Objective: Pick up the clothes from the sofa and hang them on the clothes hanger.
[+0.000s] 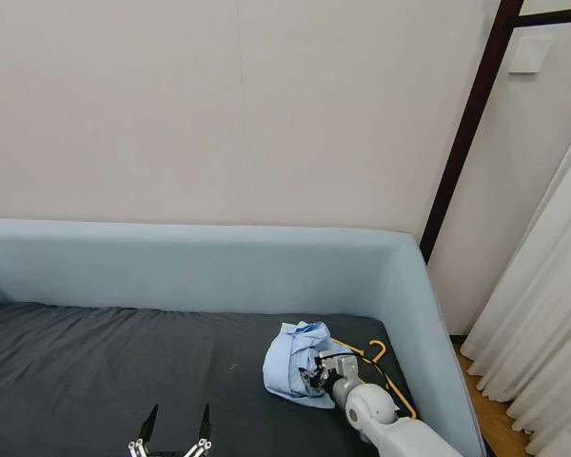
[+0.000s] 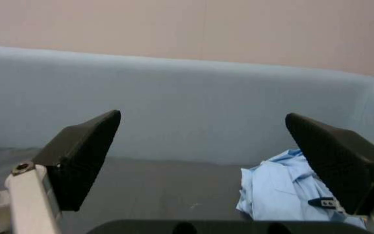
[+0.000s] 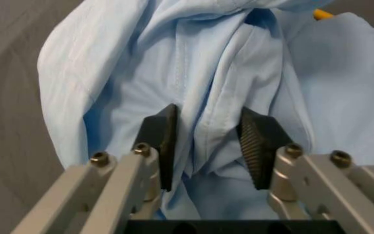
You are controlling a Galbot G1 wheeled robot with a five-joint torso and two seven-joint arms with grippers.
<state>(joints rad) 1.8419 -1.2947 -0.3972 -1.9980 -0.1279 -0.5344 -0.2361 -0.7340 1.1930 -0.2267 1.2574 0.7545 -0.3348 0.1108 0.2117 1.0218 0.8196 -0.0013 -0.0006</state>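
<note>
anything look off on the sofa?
The shirt sits crumpled in a heap at the right end of the sofa, and the hanger lies flat beside it, partly hidden. Right gripper is closing astride a fold; left gripper hovers open, apart.

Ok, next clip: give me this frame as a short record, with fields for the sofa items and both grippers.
setting: sofa, pale blue back, dark seat
shirt: light blue, crumpled on the seat near the right corner
hanger: on the seat at the shirt's right side
right gripper: on the shirt, astride a fold, closing
left gripper: open, over bare seat, apart from the shirt
</note>
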